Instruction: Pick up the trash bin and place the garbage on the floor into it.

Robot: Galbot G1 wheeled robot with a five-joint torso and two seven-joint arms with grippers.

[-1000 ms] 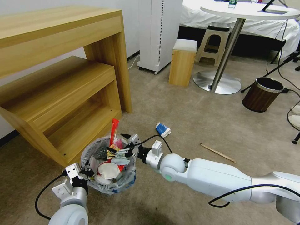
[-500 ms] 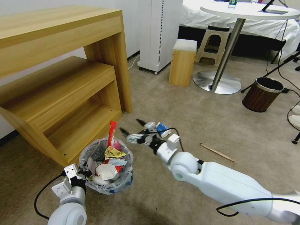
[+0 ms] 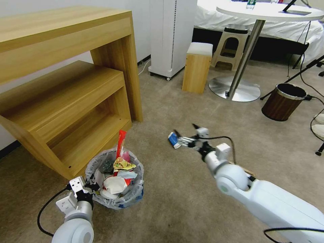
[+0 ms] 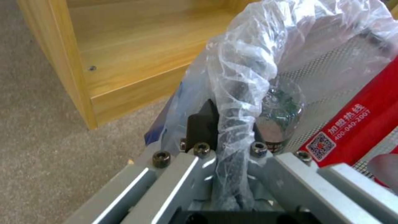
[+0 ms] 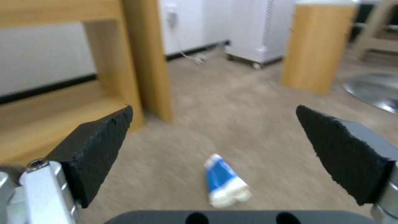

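The round trash bin (image 3: 114,184), lined with crinkly translucent plastic, is clamped at its nine o'clock rim by the left gripper (image 3: 88,186). At its two o'clock, a crushed blue-white paper cup (image 3: 173,139) lies on short-pile beige carpet (image 3: 189,108), framed by the right gripper (image 3: 185,132), fingers spread wide.

head view: high, looking forward and down across the beige short-pile carpet (image 3: 189,101); wide, both arms enter from the near edge.
left wrist view: very near, along the left gripper (image 4: 226,137) into the crinkly clear-bag-lined round bin (image 4: 248,62).
right wrist view: low, looking out between the open black pads (image 5: 99,137) of the right gripper (image 5: 232,155), facing the floor.
shared: the crushed blue-white paper cup (image 3: 173,139) (image 5: 226,180) and the light wooden shelf unit (image 3: 67,84) (image 4: 124,56) (image 5: 141,56).
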